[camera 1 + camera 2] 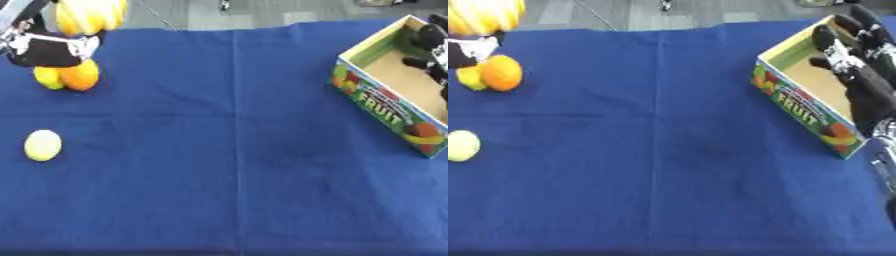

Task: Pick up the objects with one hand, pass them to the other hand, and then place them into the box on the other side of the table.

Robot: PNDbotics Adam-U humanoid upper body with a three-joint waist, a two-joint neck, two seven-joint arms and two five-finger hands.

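Above the table's left, bananas (pixel 90 15) hang seemingly upright.

The tablecloth (pixel 236 165) is deep blue with faint fold lines. The bananas (pixel 90 15) are yellow. Under them an orange (pixel 501 73) is orange, beside a yellow lemon (pixel 470 78). A pale yellow-green ball (pixel 43 145) lies apart. The box (pixel 798 107) is plain tan cardboard inside, with printed fruit pictures and white "FRUIT" lettering on green outside. Both hands, left (pixel 45 47) and right (pixel 859 75), are black with white patches.
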